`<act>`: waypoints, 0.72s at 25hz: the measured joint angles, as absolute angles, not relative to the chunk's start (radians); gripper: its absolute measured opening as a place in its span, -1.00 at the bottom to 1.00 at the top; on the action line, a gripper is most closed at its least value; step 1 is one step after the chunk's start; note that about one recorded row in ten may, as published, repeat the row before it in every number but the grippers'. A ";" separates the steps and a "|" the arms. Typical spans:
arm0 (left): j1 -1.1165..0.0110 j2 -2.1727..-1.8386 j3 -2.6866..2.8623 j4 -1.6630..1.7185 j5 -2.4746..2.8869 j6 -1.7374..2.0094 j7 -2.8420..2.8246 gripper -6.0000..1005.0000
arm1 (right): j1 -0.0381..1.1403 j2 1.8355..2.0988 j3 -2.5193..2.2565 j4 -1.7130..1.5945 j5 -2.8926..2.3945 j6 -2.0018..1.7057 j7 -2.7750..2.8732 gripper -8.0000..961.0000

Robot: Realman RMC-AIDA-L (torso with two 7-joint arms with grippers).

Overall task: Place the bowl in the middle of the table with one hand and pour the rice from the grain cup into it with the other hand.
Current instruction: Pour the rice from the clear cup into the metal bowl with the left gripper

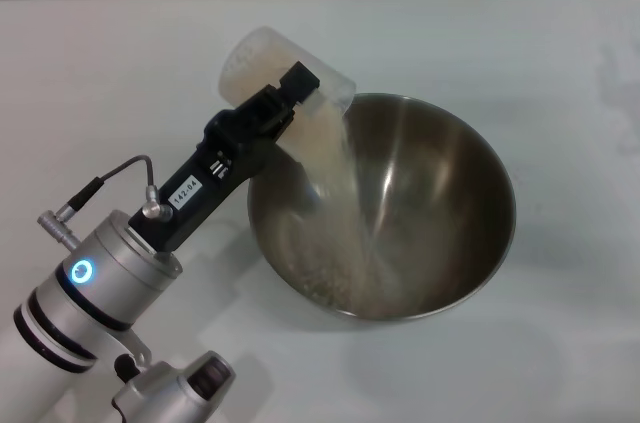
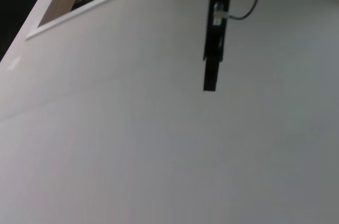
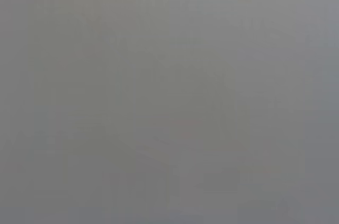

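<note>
In the head view, the left gripper (image 1: pixel 290 93) reaches from the lower left toward the centre, its black fingers pinching the small translucent plastic grain cup (image 1: pixel 285 71), which is tipped with its mouth over the far-left rim of the large round stainless-steel bowl (image 1: pixel 440 193). Off-white rice (image 1: pixel 335 183) streams from the cup down the bowl's inner wall and gathers at its bottom. The bowl sits right of centre on the plain white table (image 1: pixel 100 93). The right gripper shows at the top of the left wrist view.

My head cam looks down close on the bowl (image 1: pixel 385 208) and table (image 1: pixel 100 73); L wrist cam skims bare tabletop; R wrist cam shows blank grey.
</note>
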State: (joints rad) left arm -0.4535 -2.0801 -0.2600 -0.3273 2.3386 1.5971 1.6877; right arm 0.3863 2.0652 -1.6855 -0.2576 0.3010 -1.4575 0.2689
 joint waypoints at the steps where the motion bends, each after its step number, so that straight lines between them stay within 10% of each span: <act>1: -0.454 -2.080 -0.256 -0.325 2.339 1.596 1.706 -0.93 | 0.386 2.067 -1.686 -0.258 0.296 -1.461 0.258 -0.09; 18: -0.460 -2.080 -0.229 -0.318 2.339 1.552 2.095 -0.93 | 0.396 2.077 -1.684 -0.229 0.275 -1.475 0.201 -0.09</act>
